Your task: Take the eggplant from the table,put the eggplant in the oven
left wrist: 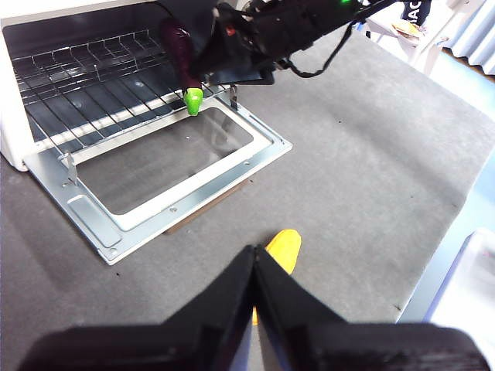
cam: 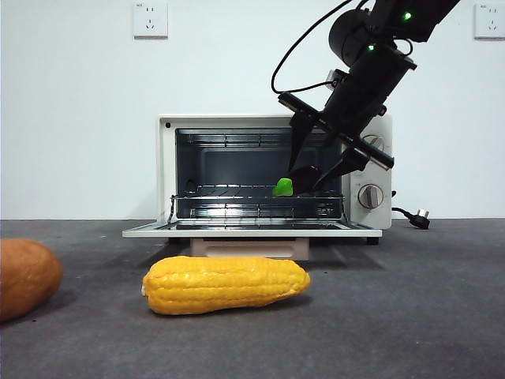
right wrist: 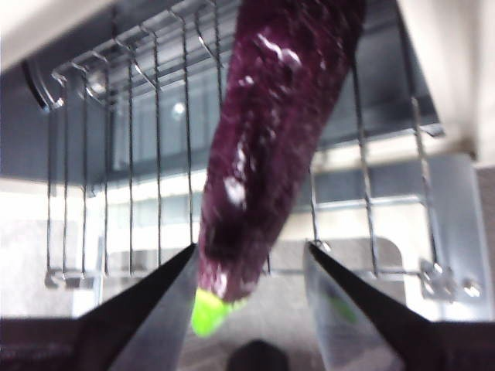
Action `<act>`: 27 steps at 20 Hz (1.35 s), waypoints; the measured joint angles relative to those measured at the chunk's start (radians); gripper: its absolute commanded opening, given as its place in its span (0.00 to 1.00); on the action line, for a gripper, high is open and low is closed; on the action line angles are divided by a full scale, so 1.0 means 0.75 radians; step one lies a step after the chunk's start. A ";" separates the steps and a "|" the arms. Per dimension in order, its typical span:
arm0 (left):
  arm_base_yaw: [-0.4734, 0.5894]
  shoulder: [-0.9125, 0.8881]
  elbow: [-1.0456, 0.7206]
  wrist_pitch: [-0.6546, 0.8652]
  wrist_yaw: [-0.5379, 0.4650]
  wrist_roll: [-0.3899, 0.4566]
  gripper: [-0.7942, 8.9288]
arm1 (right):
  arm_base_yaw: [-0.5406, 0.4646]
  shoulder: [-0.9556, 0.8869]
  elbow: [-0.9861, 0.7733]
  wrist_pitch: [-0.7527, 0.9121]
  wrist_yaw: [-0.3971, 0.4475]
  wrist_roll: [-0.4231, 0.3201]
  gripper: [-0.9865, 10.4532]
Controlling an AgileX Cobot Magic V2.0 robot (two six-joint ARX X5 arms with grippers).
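On the flat dark grey table (cam: 410, 316), the cream-white toaster oven (cam: 272, 175) stands with its door down. The right gripper (cam: 314, 180) reaches into its mouth, jaws spread around the long dark purple eggplant (right wrist: 271, 154) above the wire rack (left wrist: 85, 85); contact is unclear. The left gripper (left wrist: 254, 267) hangs clamped empty, hiding part of the yellow corn cob (cam: 225, 285) from its own camera.

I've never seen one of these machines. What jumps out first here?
The big black arm reaching into the open oven, its right pincer around a purple eggplant just above the wire rack. Next, the yellow corn lying on the table in front of the oven door.
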 measured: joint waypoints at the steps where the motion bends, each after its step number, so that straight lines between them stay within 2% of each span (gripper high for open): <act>1: 0.000 0.000 0.000 0.000 0.000 0.000 0.08 | 0.000 -0.022 0.000 -0.017 -0.001 -0.017 0.29; 4: 0.000 0.000 0.000 0.000 0.000 0.000 0.08 | 0.000 -0.126 0.000 -0.091 -0.001 -0.079 0.29; 6: 0.000 0.000 0.000 0.000 -0.001 0.001 0.08 | 0.002 -0.212 0.001 -0.187 -0.001 -0.154 0.29; 11: 0.000 0.000 0.000 0.003 -0.063 0.002 0.08 | 0.008 -0.444 0.001 -0.543 0.000 -0.422 0.29; 15: 0.000 0.000 0.000 0.011 -0.065 0.002 0.08 | 0.008 -0.669 0.001 -0.748 0.000 -0.565 0.29; 23: 0.000 0.000 0.000 0.015 -0.065 0.002 0.08 | 0.047 -1.089 0.002 -1.183 -0.022 -0.741 0.28; 27: 0.000 0.000 0.000 0.024 -0.065 0.002 0.08 | 0.061 -1.265 0.002 -1.297 -0.032 -0.772 0.27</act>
